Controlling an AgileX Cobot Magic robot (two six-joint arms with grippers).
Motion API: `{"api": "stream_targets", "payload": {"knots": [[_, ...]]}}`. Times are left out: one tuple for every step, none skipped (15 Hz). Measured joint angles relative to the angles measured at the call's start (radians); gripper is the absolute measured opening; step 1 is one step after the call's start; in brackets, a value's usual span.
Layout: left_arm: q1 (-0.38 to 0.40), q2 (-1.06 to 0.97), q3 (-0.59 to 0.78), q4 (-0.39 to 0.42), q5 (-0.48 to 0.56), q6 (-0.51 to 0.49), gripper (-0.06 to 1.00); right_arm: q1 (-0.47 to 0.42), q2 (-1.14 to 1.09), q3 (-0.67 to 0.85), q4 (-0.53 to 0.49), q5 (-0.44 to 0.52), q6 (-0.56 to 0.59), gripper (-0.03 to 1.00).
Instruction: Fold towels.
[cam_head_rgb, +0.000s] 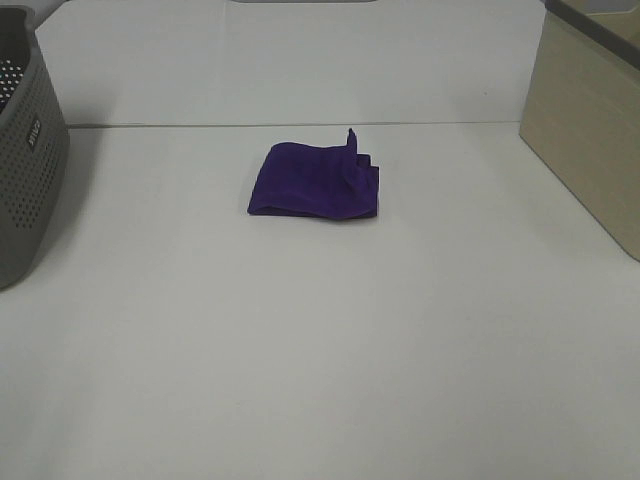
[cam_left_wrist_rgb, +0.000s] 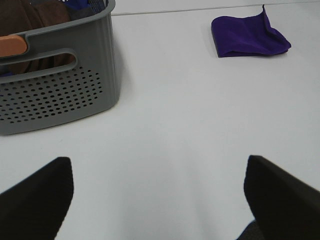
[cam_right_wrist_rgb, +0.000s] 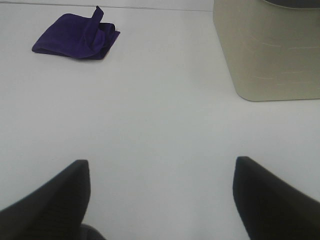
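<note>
The deep purple towel lies folded into a small rectangle on the white table, a little behind the middle, with one corner sticking up at its right back edge. It also shows in the left wrist view and in the right wrist view. My left gripper is open and empty, well away from the towel. My right gripper is open and empty, also far from it. Neither gripper shows in the exterior high view.
A grey perforated basket stands at the left edge; the left wrist view shows brown and blue cloths inside it. A beige box stands at the right, also in the right wrist view.
</note>
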Motion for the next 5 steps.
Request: {"api": "stream_targets", "payload": {"knots": [[0.032,0.000,0.000,-0.001,0.000,0.000,0.85,0.000,0.000,0.000,0.000,0.000,0.000,0.78],[0.051,0.000,0.000,-0.001,0.000,0.000,0.85,0.000,0.000,0.000,0.000,0.000,0.000,0.78],[0.057,0.000,0.000,-0.002,0.000,0.000,0.85,0.000,0.000,0.000,0.000,0.000,0.000,0.78],[0.059,0.000,0.000,-0.002,0.000,0.000,0.85,0.000,0.000,0.000,0.000,0.000,0.000,0.78],[0.060,0.000,0.000,-0.002,0.000,0.000,0.85,0.000,0.000,0.000,0.000,0.000,0.000,0.78]]}}
